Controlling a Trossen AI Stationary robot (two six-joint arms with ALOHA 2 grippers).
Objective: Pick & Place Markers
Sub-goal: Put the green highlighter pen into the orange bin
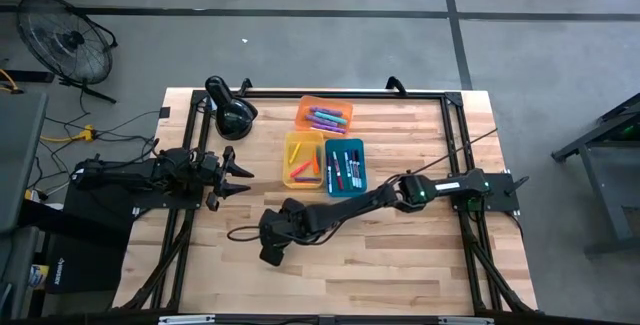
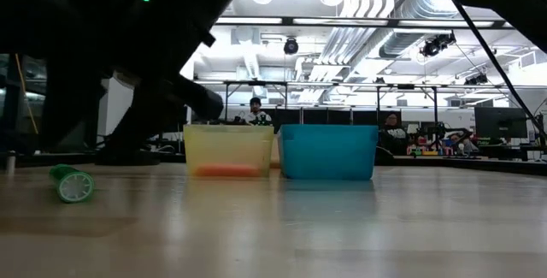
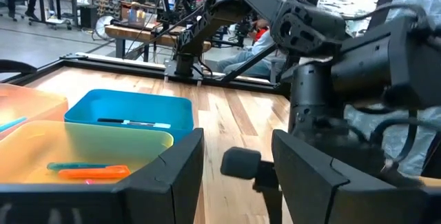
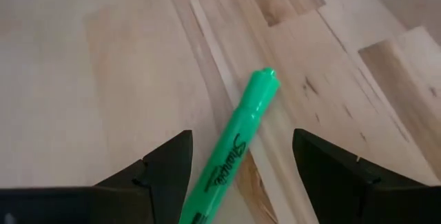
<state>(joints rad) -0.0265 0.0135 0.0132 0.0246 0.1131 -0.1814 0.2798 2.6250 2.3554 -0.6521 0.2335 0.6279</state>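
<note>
A green marker (image 4: 238, 138) lies flat on the wooden table, alone near its near edge; the low view shows its cap end (image 2: 72, 185). My right gripper (image 4: 241, 176) hovers over it, open, one finger on each side and clear of it. In the high view this gripper (image 1: 271, 249) reaches far toward the table's left and hides the marker. Other markers lie in the orange tray (image 1: 324, 115), the yellow tray (image 1: 303, 159) and the blue tray (image 1: 346, 166). My left gripper (image 1: 238, 178) waits open at the table's left, level, pointing toward the trays.
The three trays stand together at the table's middle and far part, seen level as a yellow tray (image 2: 228, 150) and a blue tray (image 2: 327, 151). A black object (image 1: 231, 113) sits at the far left. Bare wood lies around the green marker. People sit at desks beyond the table.
</note>
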